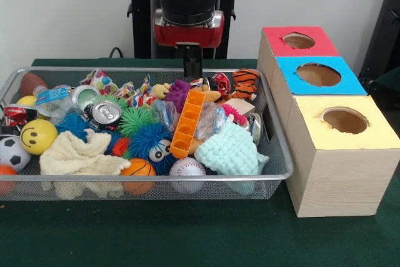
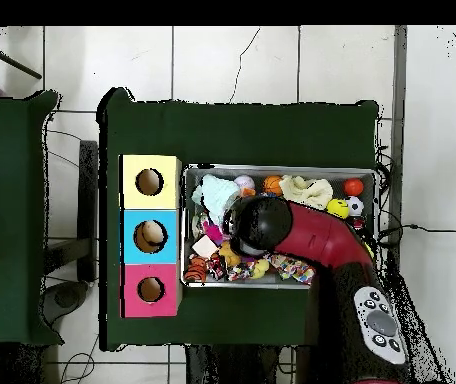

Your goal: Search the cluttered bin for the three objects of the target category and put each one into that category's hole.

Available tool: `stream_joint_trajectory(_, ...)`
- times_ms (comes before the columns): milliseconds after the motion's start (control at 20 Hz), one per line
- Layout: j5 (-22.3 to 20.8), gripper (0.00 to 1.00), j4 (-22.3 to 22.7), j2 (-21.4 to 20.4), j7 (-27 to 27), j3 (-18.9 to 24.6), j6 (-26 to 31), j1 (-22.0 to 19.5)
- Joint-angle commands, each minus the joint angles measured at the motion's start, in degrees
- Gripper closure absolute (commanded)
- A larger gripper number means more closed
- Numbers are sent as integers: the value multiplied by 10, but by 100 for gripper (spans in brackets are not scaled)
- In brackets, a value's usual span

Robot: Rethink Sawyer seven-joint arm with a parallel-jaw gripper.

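The silver wire-mesh bin [image 1: 156, 178] is full of toys; it also shows in the overhead view [image 2: 372, 176]. A see-through bottle with a blue label [image 1: 51, 97] lies at the bin's far left. Two more crumpled clear bottles lie near the middle [image 1: 210, 120] [image 1: 165, 113], partly buried. The red-topped box's hole [image 1: 299, 40] [image 2: 151, 290] is at the far end of the box row. My gripper [image 1: 192, 67] hangs over the bin's far middle, above the toys and touching nothing. In the overhead view the arm's head [image 2: 257, 225] hides it.
The blue-topped box [image 1: 319, 74] and the yellow-topped box [image 1: 345, 120] stand beside the red one. Silver cans [image 1: 105, 112], an orange plastic block [image 1: 187, 123], spiky balls [image 1: 136, 119], a cream cloth [image 1: 78, 157] and a mint cloth [image 1: 232, 151] crowd the bin.
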Motion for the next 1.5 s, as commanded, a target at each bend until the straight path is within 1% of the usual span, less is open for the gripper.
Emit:
stream_joint_trajectory(50,-31,100,-15,15,-19,44,19,-18)
stream_joint_trajectory(200,-30,100,-1,22,-2,50,-10,-17)
stream_joint_trajectory(350,-19,100,22,25,23,55,-38,-10)
stream_joint_trajectory(550,2,100,40,21,57,58,-47,6)
stream_joint_trajectory(750,6,100,41,11,81,46,-47,26)
stream_joint_trajectory(1050,15,100,40,21,88,46,-67,31)
stream_joint_trajectory(1350,27,100,33,16,96,40,-54,43)
stream_joint_trajectory(1500,30,100,22,18,97,35,-46,50)
